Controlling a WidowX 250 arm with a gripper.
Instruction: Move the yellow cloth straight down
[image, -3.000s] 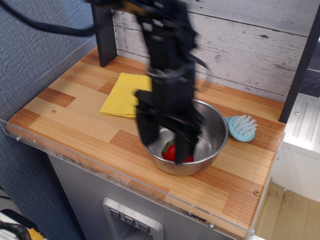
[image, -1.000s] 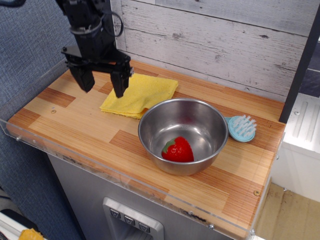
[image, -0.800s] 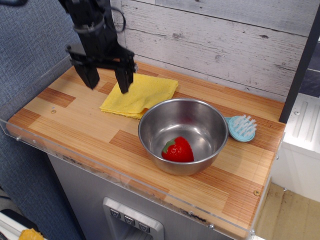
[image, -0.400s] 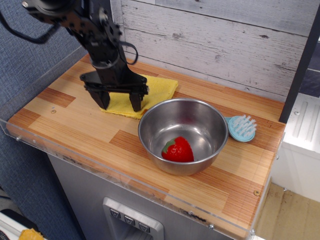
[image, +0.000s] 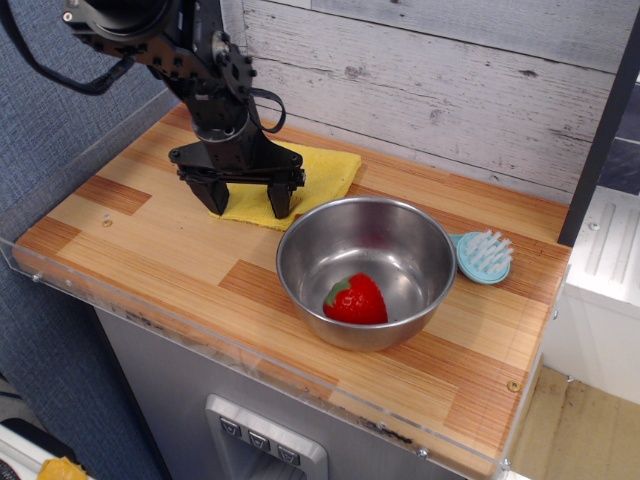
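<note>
The yellow cloth (image: 318, 174) lies flat on the wooden tabletop at the back left, just behind and left of the steel bowl (image: 400, 247). My gripper (image: 249, 201) points down at a tilt over the cloth's front part. Its two black fingers (image: 281, 200) are spread wide apart, with their tips down at the cloth's surface near its front edge. The arm hides the cloth's left part. Nothing is held between the fingers.
The steel bowl holds a red strawberry (image: 356, 298). A light-blue brush (image: 483, 255) lies right of the bowl. A dark post (image: 205, 70) stands at the back left, a plank wall runs behind, and a clear rim (image: 250, 358) edges the table's front.
The gripper swung from over the bowl to the back left, then came down and forward onto the cloth's front part. In the last moment it shifted slightly right. The cloth has shifted slightly right and back.
</note>
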